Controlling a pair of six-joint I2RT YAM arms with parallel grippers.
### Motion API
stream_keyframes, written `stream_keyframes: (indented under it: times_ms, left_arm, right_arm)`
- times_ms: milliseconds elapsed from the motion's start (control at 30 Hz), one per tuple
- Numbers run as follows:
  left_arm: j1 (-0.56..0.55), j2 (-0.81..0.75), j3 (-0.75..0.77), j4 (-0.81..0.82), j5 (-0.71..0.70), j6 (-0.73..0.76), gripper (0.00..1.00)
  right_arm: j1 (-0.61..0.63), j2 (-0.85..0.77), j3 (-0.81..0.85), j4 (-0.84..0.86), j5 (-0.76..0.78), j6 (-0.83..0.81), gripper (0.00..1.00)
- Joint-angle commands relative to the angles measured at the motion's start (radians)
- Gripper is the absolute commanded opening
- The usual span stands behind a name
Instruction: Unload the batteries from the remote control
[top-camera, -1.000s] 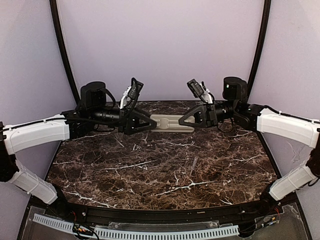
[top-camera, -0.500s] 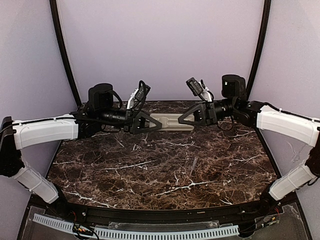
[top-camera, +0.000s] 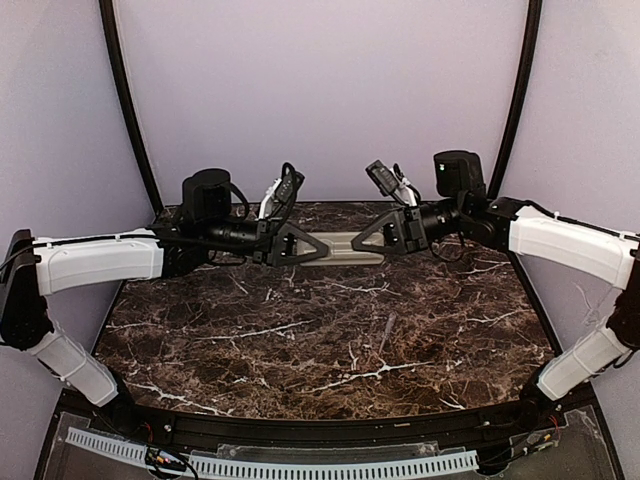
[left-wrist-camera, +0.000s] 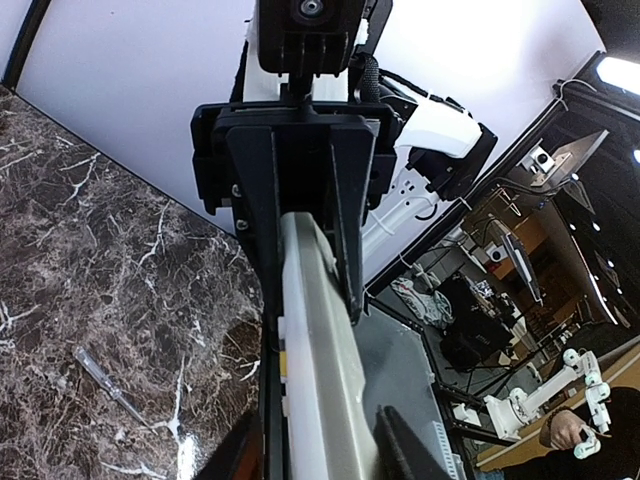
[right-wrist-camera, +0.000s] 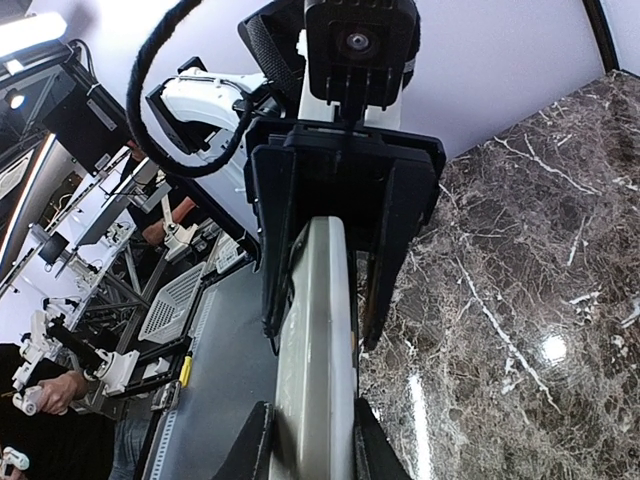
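The remote control (top-camera: 338, 247) hangs in the air above the far side of the worktop (top-camera: 330, 340), lying level between the two arms with its plain grey face to the overhead camera. The right gripper (top-camera: 358, 243) has one end, and in its wrist view its fingers (right-wrist-camera: 368, 450) sit clamped on the remote's broad faces. That's a firm hold. The left gripper (top-camera: 315, 250) is at the other end with its fingers (left-wrist-camera: 400, 455) either side of the body, but I can't tell if they're pressing or just flanking it.

This looks like a handover from the right gripper to the left. To do it well, the left fingers want to seat squarely on the faces, clear of any cover. The right should keep the body level so nothing twists.

The batteries aren't visible anywhere, and no bay or cover seam shows on the grey face. Both ends of the remote are only partly hidden behind the fingers. A thin pale tool, like a small screwdriver, lies on the marble.
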Motion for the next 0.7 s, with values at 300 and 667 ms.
stream_keyframes:
  times_ms: [300, 667]
  left_arm:
    - [-0.006, 0.004, 0.006, 0.060, -0.029, -0.038, 0.00]
    - [-0.006, -0.026, -0.065, -0.020, -0.224, 0.023, 0.00]
  right_arm:
    - [0.005, -0.012, 0.037, -0.034, 0.140, -0.034, 0.64]
    - [-0.077, -0.204, -0.030, -0.133, 0.557, -0.014, 0.98]
